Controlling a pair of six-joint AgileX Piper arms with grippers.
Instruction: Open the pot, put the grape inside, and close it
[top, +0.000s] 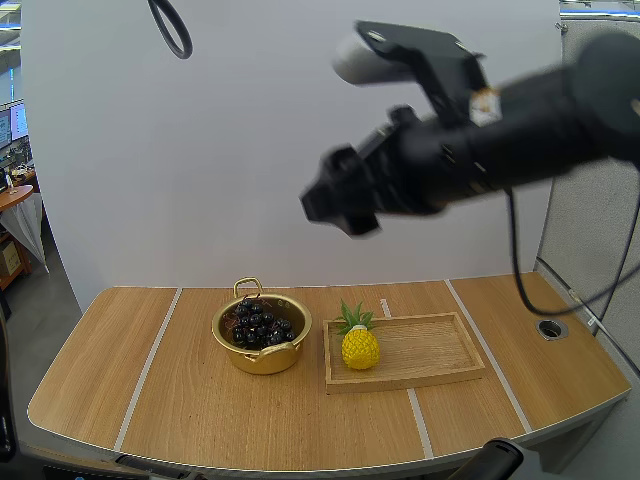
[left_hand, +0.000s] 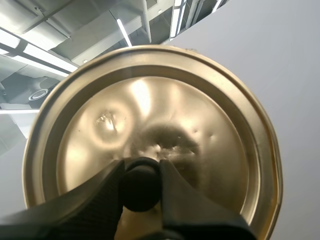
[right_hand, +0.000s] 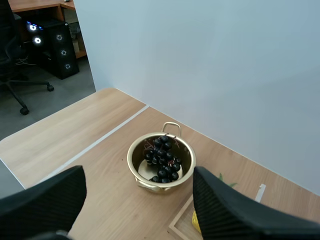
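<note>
Pot uncovered, grapes inside.
Table; wooden tray lower right of centre; gold pot just left, holding grapes. Left gripper pinches lid by its knob. Right gripper spread wide, empty, above pot.

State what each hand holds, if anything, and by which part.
Left hand pinches the lid by its black knob; right hand is open, holding nothing.
</note>
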